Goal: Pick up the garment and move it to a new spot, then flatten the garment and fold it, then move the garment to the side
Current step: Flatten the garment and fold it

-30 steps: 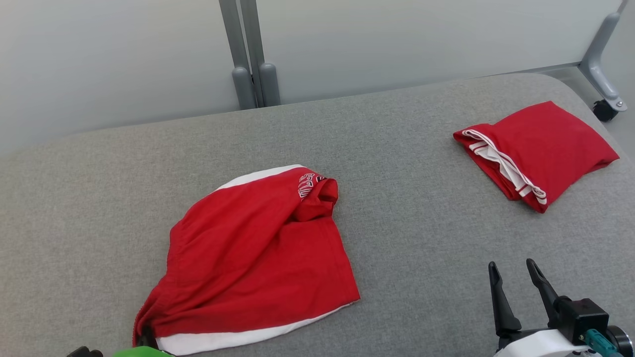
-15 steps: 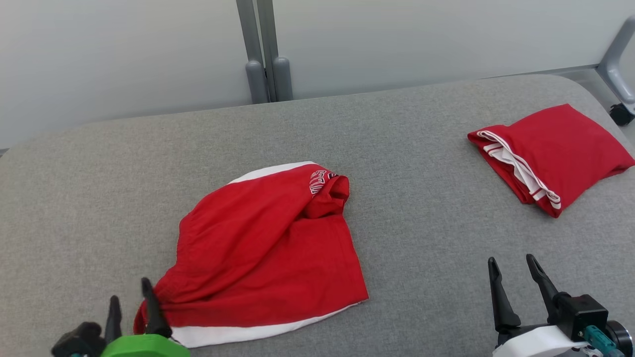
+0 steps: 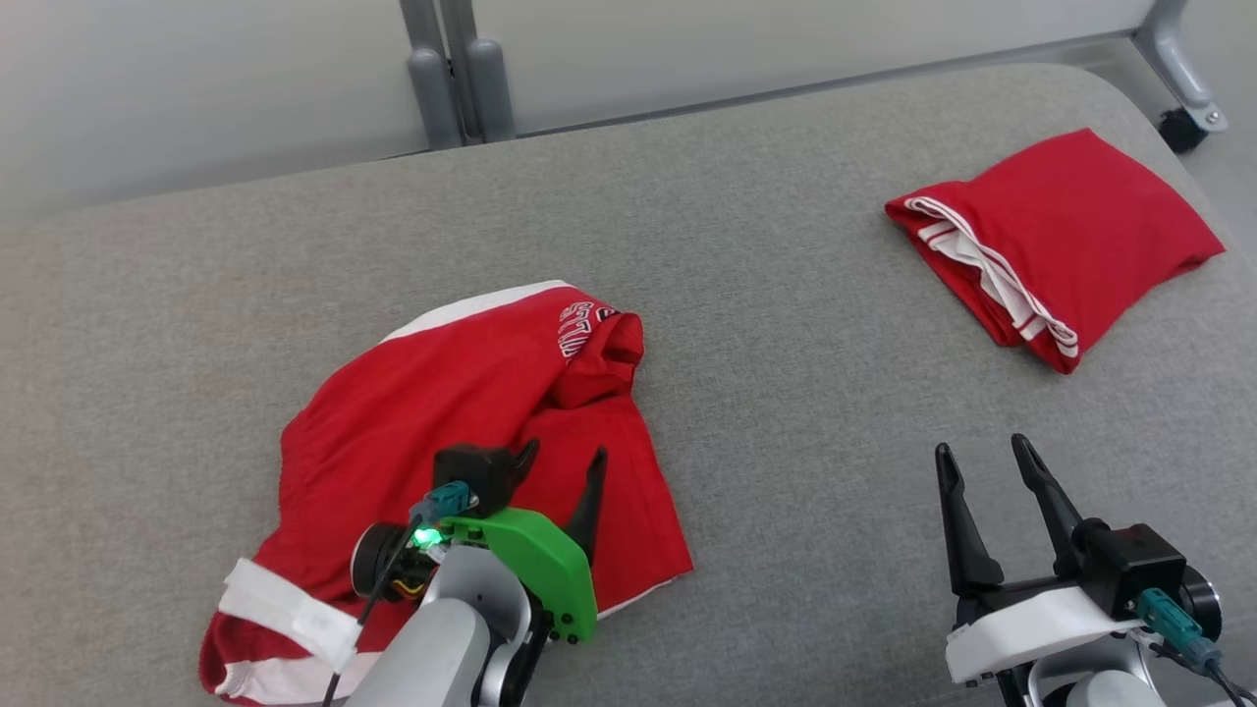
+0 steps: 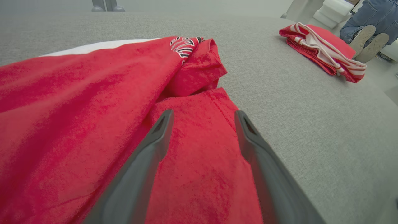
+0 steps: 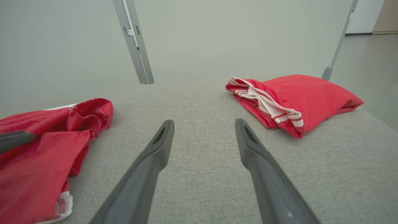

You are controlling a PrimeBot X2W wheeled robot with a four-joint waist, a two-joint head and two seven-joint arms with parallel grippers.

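A rumpled red garment [image 3: 432, 393] with white trim lies on the grey padded surface [image 3: 786, 295] at centre left, one leg hem curled over near its white lettering. My left gripper [image 3: 565, 452] hovers open just above the garment's right half, nothing between its fingers. In the left wrist view the open left gripper [image 4: 204, 112] frames red cloth of the garment [image 4: 93, 93]. My right gripper [image 3: 982, 447] stands open over bare grey surface at the lower right, apart from the garment; the right wrist view shows the right gripper [image 5: 204, 121] with the garment [image 5: 37, 146] to its left.
A second red garment [image 3: 1070, 226], folded, lies at the far right near the rounded edge. Grey posts [image 3: 452, 69] and a pale wall stand behind the surface. A castor [image 3: 1178, 128] sits at the back right. A person's shoes [image 4: 370, 37] show beyond the right edge.
My left gripper opened, let go of the garment's near-left corner and moved right and forward over the cloth. The white tape on my left arm's cable now shows there. The camera tilted; the right gripper held still.
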